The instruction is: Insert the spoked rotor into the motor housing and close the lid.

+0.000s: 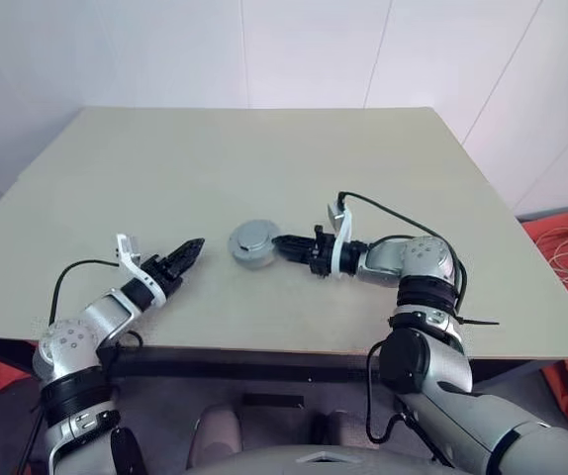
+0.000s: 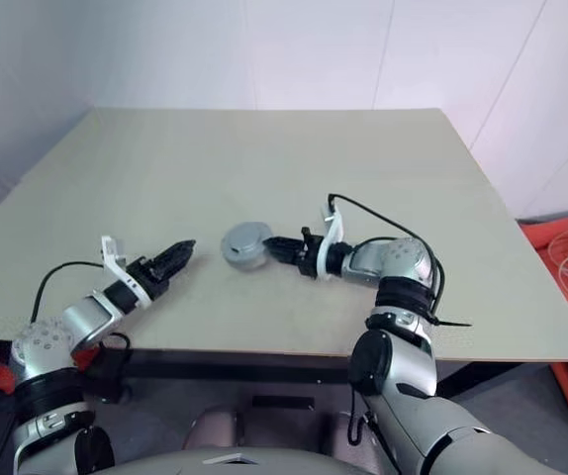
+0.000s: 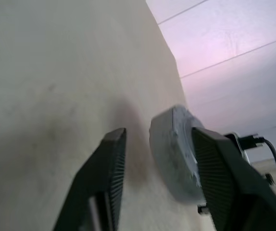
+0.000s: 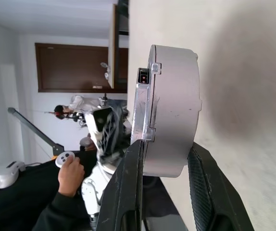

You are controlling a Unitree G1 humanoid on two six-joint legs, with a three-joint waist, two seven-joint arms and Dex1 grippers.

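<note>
Closed motor housing (image 1: 253, 242) pinched at its 3 o'clock rim between right gripper (image 1: 286, 245) fingers. Left gripper (image 1: 191, 251) parted, holding nothing, at housing's 9 o'clock, apart.

Matt grey metal motor housing (image 1: 253, 242), smooth table (image 1: 264, 158)

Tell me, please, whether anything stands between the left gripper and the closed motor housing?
Nothing visible: bare table separates the open left gripper from the motor housing, which the right gripper grips by its edge.
</note>
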